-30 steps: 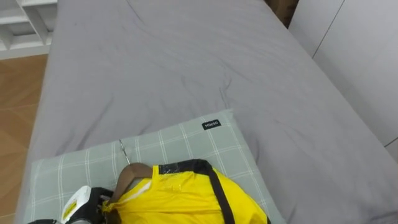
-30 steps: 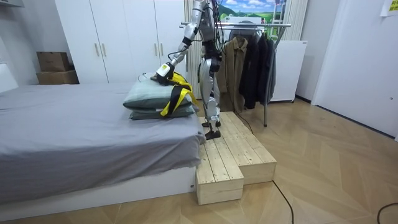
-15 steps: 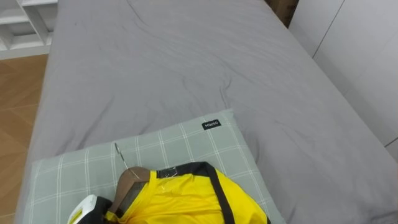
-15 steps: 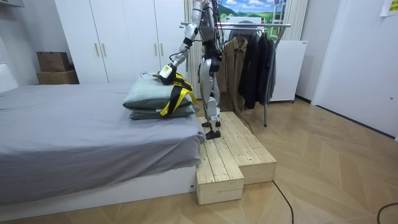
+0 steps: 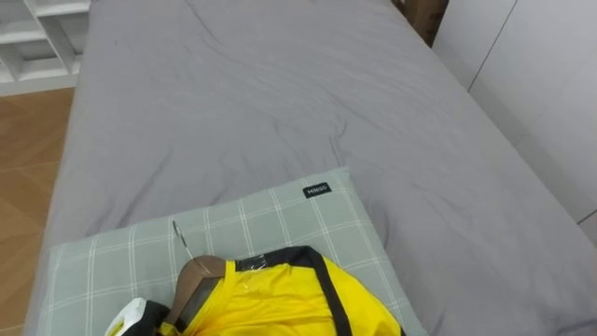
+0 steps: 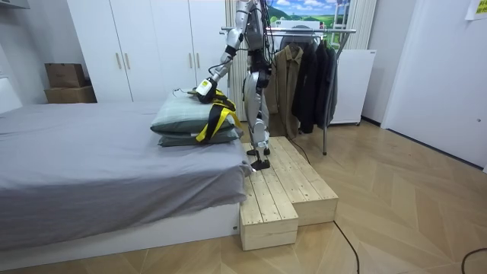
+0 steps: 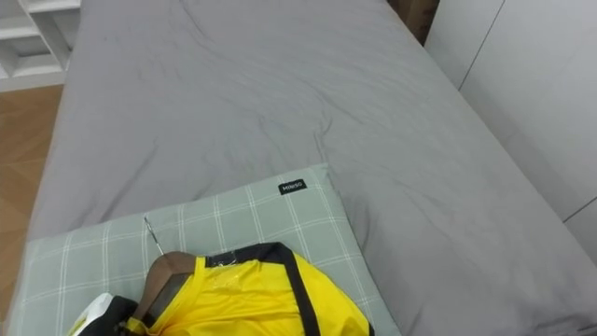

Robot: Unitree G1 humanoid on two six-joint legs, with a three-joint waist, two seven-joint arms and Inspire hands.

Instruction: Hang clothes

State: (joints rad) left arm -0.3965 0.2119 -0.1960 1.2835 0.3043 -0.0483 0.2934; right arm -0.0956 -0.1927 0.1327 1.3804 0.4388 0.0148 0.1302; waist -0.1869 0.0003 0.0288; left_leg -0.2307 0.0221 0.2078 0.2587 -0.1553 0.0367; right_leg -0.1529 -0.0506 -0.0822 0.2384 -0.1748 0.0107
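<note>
On top of two stacked pillows [image 6: 183, 120] at the foot of the bed [image 5: 280, 112] lies a yellow garment [image 5: 280, 301] with black trim; its upper end rests on the grey-green checked top pillow [image 5: 270, 217], and in the room view a part of it with a black band hangs down over the pillows' side that faces the robot. A brown wooden hanger [image 5: 198, 276] sits in the garment's neck; its thin metal hook [image 5: 180, 239] lies flat on the pillow and points up the bed. The robot stands on a low wooden platform [image 6: 283, 192] at the foot end of the bed, facing along it, with its left arm stretched out and down over the pillows; the left hand [image 5: 131, 323] rests at the hanger's near shoulder, touching the garment's edge. Its fingers are mostly cut off at the bottom edge of the eye views, so I cannot tell whether it is clenched, released, or grasping the hanger. A grey sheet, lightly creased, covers the rest of the bed. Just behind the robot stands a clothes rack [image 6: 323, 31] with dark coats [image 6: 308, 76] hanging on it; white wardrobes [image 6: 144, 46] line the far wall, cardboard boxes [image 6: 65, 82] stand beside them, and a white shelf unit [image 5: 37, 37] stands across the wood floor [image 5: 23, 196] from the bed.
</note>
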